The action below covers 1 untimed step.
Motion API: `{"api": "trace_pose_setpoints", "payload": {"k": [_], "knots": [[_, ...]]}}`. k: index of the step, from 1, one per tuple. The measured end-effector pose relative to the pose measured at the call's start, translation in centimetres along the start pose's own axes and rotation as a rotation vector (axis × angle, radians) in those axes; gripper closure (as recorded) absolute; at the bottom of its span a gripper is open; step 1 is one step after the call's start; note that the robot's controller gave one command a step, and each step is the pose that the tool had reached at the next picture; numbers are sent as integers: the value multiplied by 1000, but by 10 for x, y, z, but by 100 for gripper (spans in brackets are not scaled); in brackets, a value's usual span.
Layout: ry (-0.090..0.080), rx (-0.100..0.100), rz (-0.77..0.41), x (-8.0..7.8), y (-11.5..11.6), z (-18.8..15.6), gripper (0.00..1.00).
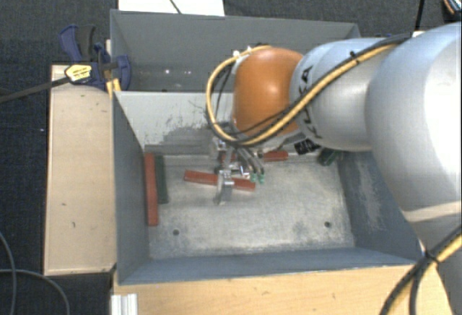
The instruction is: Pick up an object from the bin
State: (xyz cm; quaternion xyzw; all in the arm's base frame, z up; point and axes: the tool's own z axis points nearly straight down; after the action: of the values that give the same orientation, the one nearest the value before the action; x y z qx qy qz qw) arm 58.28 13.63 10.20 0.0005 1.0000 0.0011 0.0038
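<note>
Hanging gripper over flat red stick, right of long red bar; spread impossible to tell; risking nudging stick aside ungrasped.

Three red sticks, one dark bar

The bin is plain grey. A red bar lies at nine o'clock; the centre stick is red.
</note>
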Motion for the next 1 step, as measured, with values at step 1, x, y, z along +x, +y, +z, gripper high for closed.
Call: {"api": "trace_pose_setpoints", "payload": {"k": [1], "knots": [[-1, 1, 134, -6, -22, 0, 0]]}}
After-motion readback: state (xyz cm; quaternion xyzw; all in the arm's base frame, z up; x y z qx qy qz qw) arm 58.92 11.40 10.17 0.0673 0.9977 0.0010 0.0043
